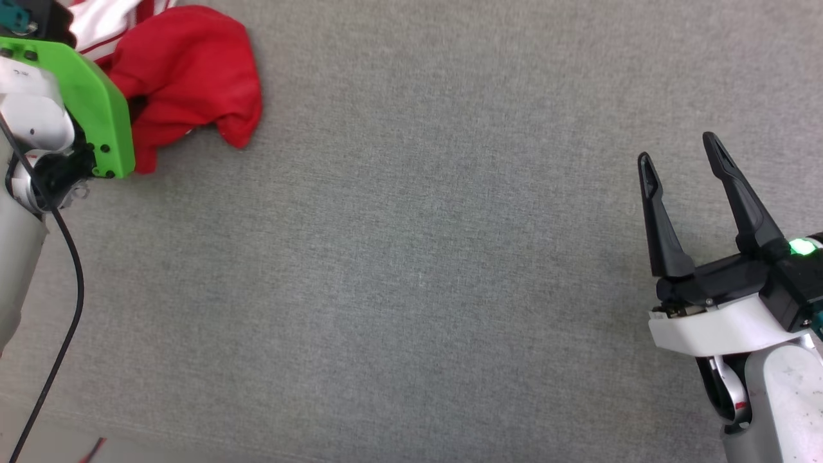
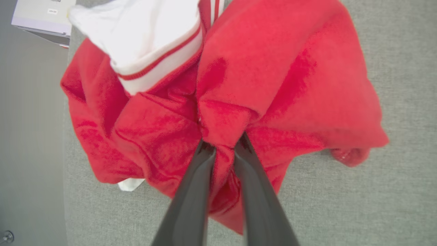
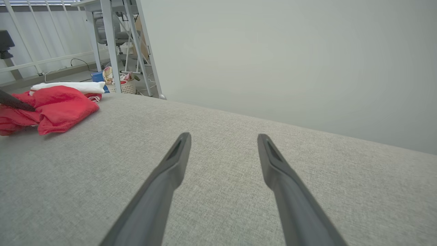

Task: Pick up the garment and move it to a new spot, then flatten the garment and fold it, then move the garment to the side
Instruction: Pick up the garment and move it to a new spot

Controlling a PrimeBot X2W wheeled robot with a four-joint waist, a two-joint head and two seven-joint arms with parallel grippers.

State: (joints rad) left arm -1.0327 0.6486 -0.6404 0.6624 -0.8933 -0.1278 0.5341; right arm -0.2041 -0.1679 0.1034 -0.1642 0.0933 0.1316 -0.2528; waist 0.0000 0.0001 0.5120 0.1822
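Surface: a wide grey woven top, bare across the middle. A pale wall stands behind it. Past the far corner are a white railing, table legs and a small basket on the floor.

Garment: a crumpled heap at the far left corner of the surface, right at its edge. The red body is bunched in thick folds, and a white sleeve with striped trim lies on top. The heap appears to rest on the top, not lifted.

Left gripper: fingers drawn close together, pinching a ridge of red cloth on the near side of the heap. The fabric puckers toward the tips.

Right gripper: fingers spread wide with nothing between them, over bare surface and well apart from the garment.

Handling, my judgement:
- The cloth is thin, soft and light, with no stiffness. From a single pinch it should hang as a bundle, and the trailing parts may drag on the weave.
- The bite looks several layers deep, which is adequate for relocating.
- For flattening, take the shoulder seams or hem corners with both grippers. The striped trim is thicker and should give a firmer hold.
- Risk: a single thin layer slipping free.
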